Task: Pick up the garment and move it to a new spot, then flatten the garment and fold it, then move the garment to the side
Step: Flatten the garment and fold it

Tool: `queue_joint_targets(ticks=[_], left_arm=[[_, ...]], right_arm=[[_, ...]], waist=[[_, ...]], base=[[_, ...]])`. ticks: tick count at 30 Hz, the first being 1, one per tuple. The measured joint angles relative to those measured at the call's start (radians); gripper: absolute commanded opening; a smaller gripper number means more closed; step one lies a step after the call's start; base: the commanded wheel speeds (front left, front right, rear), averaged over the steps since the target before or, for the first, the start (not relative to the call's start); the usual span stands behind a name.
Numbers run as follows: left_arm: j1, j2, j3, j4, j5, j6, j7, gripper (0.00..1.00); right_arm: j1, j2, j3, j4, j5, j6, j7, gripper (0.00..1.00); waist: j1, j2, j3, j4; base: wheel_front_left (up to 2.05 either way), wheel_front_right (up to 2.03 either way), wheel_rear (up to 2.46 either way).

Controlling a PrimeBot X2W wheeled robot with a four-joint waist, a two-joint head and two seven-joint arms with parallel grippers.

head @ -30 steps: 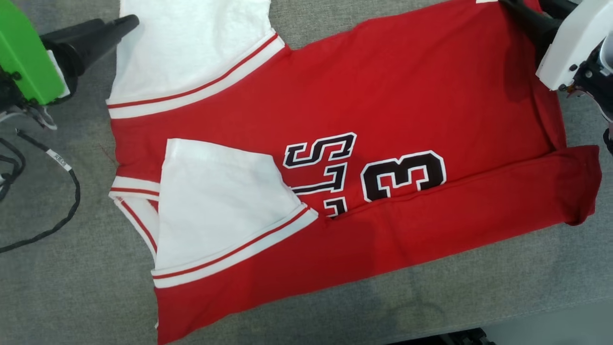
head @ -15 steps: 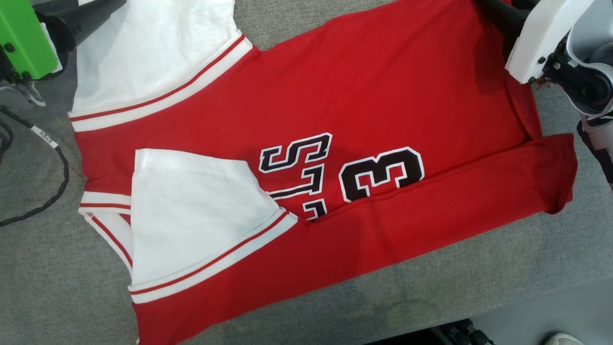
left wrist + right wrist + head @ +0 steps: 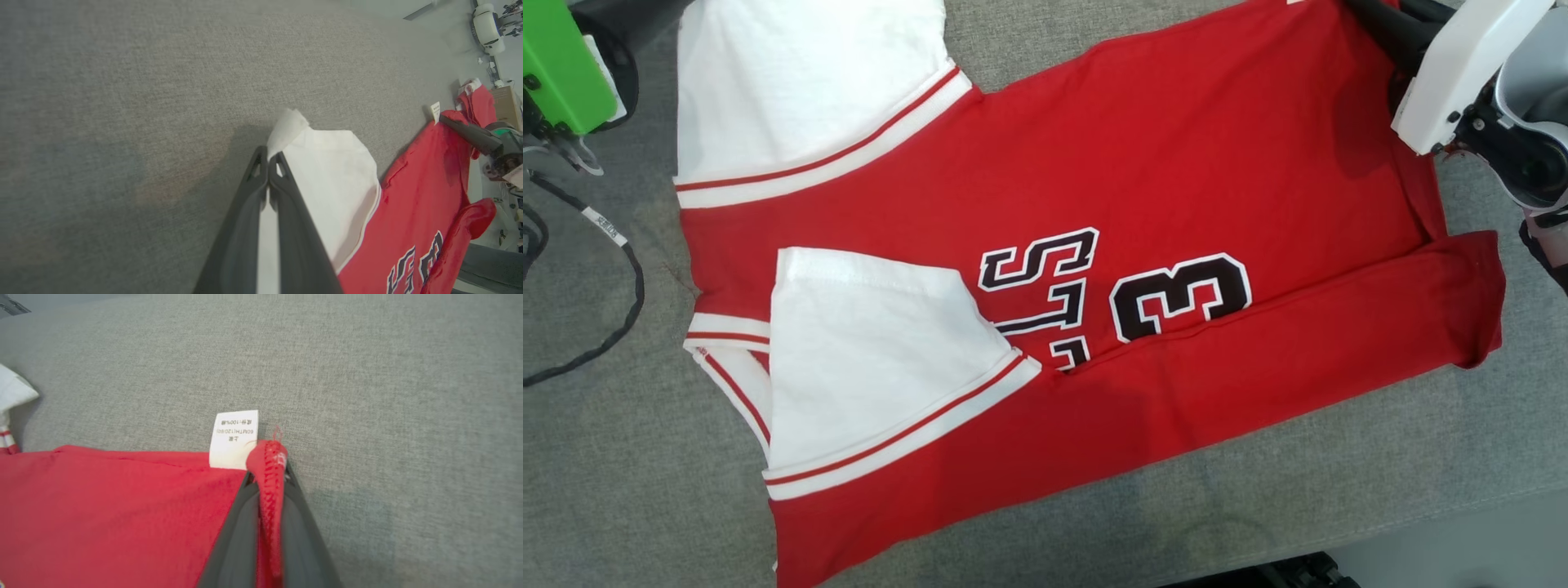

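The garment point(image 3: 1176, 163) is a red jersey with white sleeves and black lettering, spread on the grey cloth table point(image 3: 621, 490). Its near long edge is folded over the body, with one white sleeve point(image 3: 874, 359) lying on top. In the left wrist view my left gripper point(image 3: 268, 156) is shut on the edge of the far white sleeve point(image 3: 327, 163), and white cloth shows between its fingers. My right gripper point(image 3: 267, 473) is shut on the red stitched hem point(image 3: 269, 457) at the garment's far corner, beside a white care label point(image 3: 233, 439).
A black cable point(image 3: 625, 327) loops on the table left of the garment. The table's front edge point(image 3: 1421, 514) runs along the lower right. In the left wrist view another red piece of clothing point(image 3: 476, 98) and a cardboard box point(image 3: 506, 106) sit beyond the far corner.
Both grippers have closed on the garment, the left on the white sleeve, the right on the red hem. The head camera has shifted a little; the garment lies as before.
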Motion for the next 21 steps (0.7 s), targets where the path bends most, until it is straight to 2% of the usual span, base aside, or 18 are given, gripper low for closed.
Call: queue_joint_targets(ticks=[6, 12, 15, 18, 21], left_arm=[[0.061, 0.015, 0.006, -0.094, -0.014, -0.040, -0.021, 0.00], [0.203, 0.034, 0.044, -0.292, -0.062, -0.059, -0.101, 0.00], [0.314, 0.063, 0.070, -0.436, -0.092, -0.053, -0.139, 0.00], [0.446, 0.105, 0.086, -0.581, -0.103, -0.030, -0.180, 0.00], [0.577, 0.119, 0.086, -0.705, -0.104, -0.007, -0.235, 0.00]], right_arm=[[0.032, -0.042, 0.014, -0.014, 0.022, 0.000, -0.057, 0.00], [0.110, -0.103, 0.019, -0.076, 0.035, 0.000, -0.183, 0.00], [0.169, -0.143, 0.028, -0.099, 0.031, 0.000, -0.237, 0.00], [0.215, -0.175, 0.039, -0.122, 0.007, 0.000, -0.314, 0.00], [0.261, -0.204, 0.043, -0.132, -0.009, 0.000, -0.387, 0.00]], waist=[[0.0000, 0.0000, -0.026, 0.017], [0.0000, 0.0000, -0.077, 0.040], [0.0000, 0.0001, -0.108, 0.050], [-0.0001, 0.0000, -0.135, 0.063], [-0.0001, 0.0000, -0.155, 0.081]], base=[[0.00, 0.00, 0.00], [0.00, 0.00, 0.00], [0.00, 0.00, 0.00], [0.00, 0.00, 0.00], [0.00, 0.00, 0.00]])
